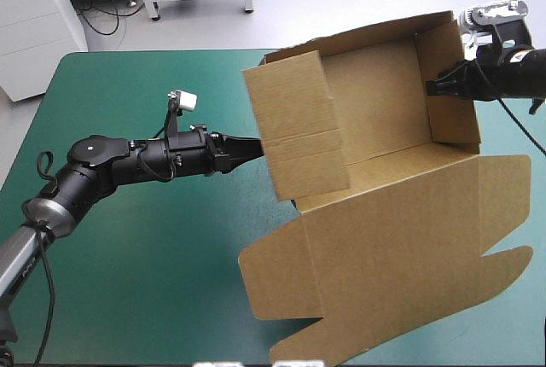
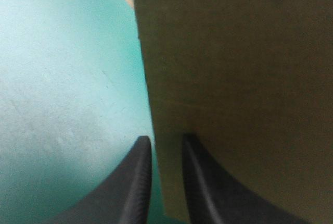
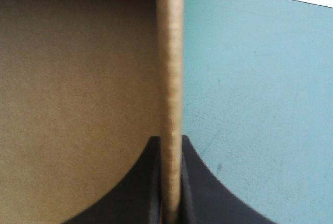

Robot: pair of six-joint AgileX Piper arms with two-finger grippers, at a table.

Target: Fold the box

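The brown box point(image 1: 375, 102) stands as an open tray with its walls raised, tipped up over the table's right half. Its lid point(image 1: 392, 265) lies flat toward the front edge. My left gripper point(image 1: 258, 147) is partly open around the box's left wall point(image 1: 294, 128). In the left wrist view the board edge point(image 2: 234, 78) runs between the left gripper point(image 2: 165, 143) and its black fingers. My right gripper point(image 1: 431, 85) is shut on the right wall point(image 1: 448, 77). The wall's edge point(image 3: 170, 52) stands straight up from the right gripper point(image 3: 170, 143), with the tray's inside point(image 3: 78, 78) beside it.
The teal-green cover point(image 1: 128, 282) shows left of the box and beneath my left arm. The table's far edge runs just behind the tray. The lid's rounded tabs point(image 1: 503, 265) reach close to the right edge.
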